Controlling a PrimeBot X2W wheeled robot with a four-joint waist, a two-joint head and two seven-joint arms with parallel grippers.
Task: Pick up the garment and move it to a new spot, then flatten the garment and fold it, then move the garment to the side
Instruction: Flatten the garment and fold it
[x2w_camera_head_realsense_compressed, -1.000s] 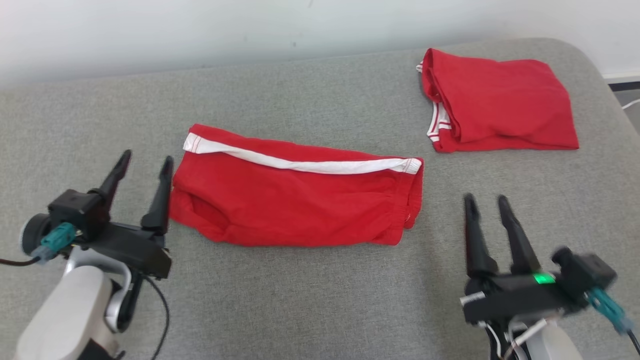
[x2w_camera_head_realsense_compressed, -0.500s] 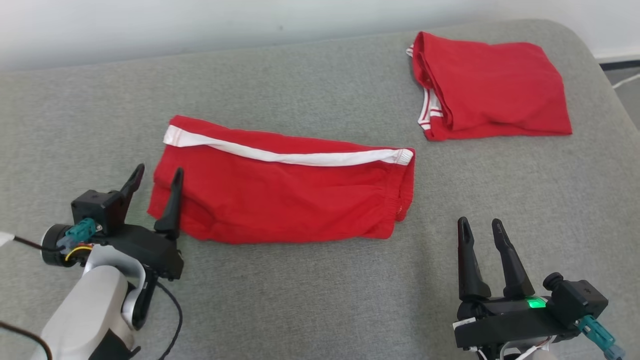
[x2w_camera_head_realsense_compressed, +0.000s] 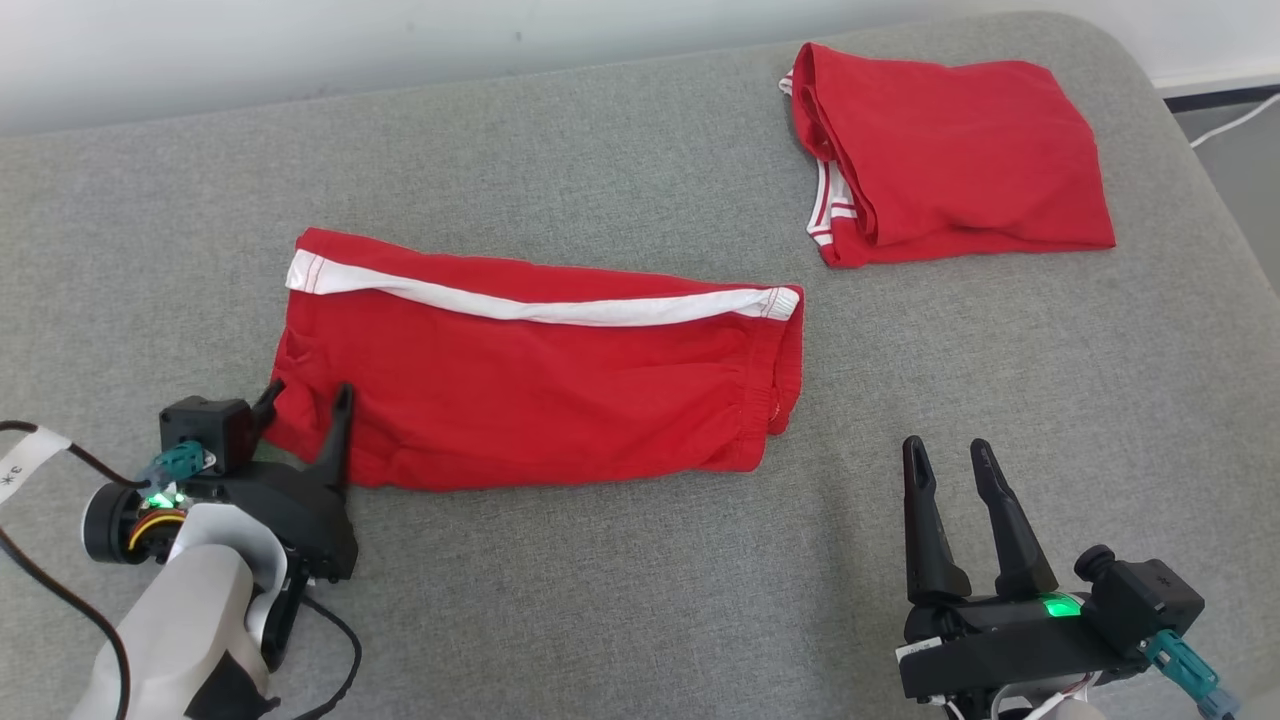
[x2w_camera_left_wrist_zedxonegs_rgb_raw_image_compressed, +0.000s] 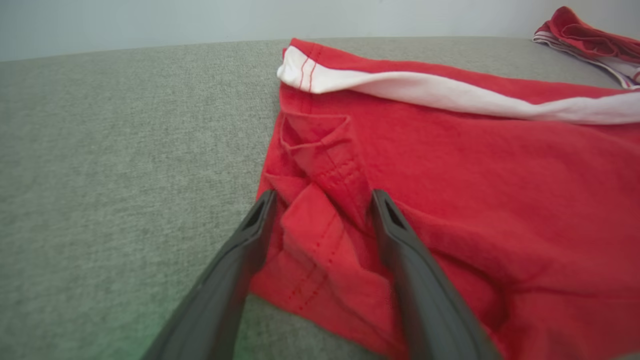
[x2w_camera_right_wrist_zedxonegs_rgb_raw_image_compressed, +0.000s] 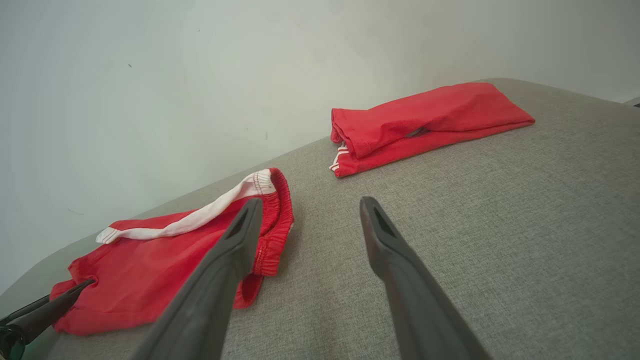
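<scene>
As left fingers (x2w_camera_left_wrist_zedxonegs_rgb_raw_image_compressed: 415, 280) straddle its corner, garment (x2w_camera_head_realsense_compressed: 540, 390) perhaps touches them.

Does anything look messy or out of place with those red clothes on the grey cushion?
Only one thing: the nearer red shorts lie mostly flat, but their corner at the open left tool is bunched and creased. The folded red garment farther back looks tidy; nothing looks spilled or torn.

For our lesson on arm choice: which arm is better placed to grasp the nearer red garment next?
Left. The left gripper, open, straddles a corner of the nearer red garment, ready to close. The right gripper, also open, hovers over the bare grey surface, apart from the cloth.
</scene>
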